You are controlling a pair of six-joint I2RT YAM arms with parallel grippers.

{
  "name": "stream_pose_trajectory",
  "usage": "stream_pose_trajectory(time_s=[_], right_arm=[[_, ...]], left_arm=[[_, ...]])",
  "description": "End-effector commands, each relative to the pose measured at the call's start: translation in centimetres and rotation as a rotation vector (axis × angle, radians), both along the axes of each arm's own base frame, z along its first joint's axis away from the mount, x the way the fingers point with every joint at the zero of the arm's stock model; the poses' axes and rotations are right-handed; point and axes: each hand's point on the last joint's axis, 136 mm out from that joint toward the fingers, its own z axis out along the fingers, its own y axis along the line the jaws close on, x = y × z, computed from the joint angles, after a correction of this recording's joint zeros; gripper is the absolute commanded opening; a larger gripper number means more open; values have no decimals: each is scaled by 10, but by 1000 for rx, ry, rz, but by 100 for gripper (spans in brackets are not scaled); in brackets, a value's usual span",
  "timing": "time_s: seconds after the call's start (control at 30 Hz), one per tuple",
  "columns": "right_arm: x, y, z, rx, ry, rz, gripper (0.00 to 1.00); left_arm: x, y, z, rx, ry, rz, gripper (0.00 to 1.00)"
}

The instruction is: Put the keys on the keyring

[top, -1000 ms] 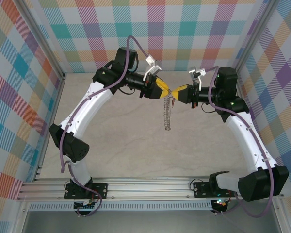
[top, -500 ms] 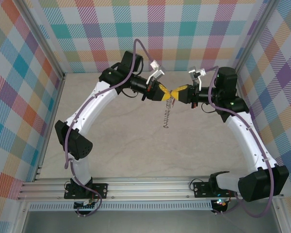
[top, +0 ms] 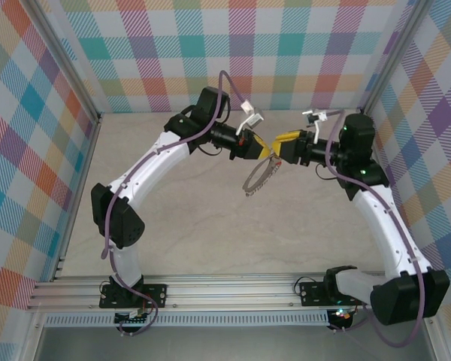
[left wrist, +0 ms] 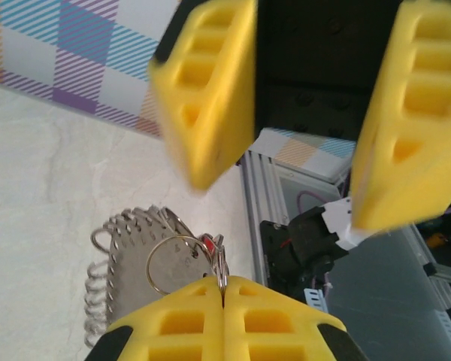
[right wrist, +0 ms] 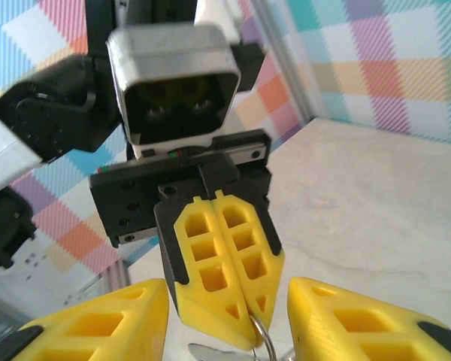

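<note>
Above the beige table's [top: 195, 226] far middle, the left gripper [left wrist: 223, 284], yellow fingers pressed shut, pinches the large grey wire-fringed metal keyring [left wrist: 124, 252], with the tiny red-headed key [left wrist: 208, 242] just beside its tips. The right gripper [left wrist: 293, 197] (spread wide, holding nothing) faces it closely.

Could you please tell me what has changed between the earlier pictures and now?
The left arm reached further right, carrying its end effector along. The keyring, which hung straight, now slants with its free end toward the left. The right end effector drew back slightly and stands open around the left fingertips. The left end effector has now shut on the keyring, still held above the table.
</note>
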Motion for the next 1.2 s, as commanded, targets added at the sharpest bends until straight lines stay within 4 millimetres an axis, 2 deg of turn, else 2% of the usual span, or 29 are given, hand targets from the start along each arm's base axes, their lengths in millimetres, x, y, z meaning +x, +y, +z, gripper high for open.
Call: stream_pose_trajectory(time_s=[0.0,0.13,0.43,0.67,0.87,1.03,1.17], right_arm=[[1,-16,24,37,-82,-130,49],[-6,-21,19,50,-67,-168,50],[-20,-10,-5,75,-9,-56,55],[-18,-2,-4,78,-23,-22,60],[-9,5,-4,68,-28,-17,62],[-2,9,-1,68,-39,-14,60],[-3,13,3,72,-50,7,53]], left_arm=[[-7,9,49,-85,-120,45,0],[-5,10,56,-103,-138,83,0],[-10,13,74,-150,-147,90,0],[-15,14,79,-164,-143,81,0],[-19,14,81,-176,-135,59,0],[-22,14,83,-184,-129,36,0],[-23,13,83,-186,-124,27,0]])
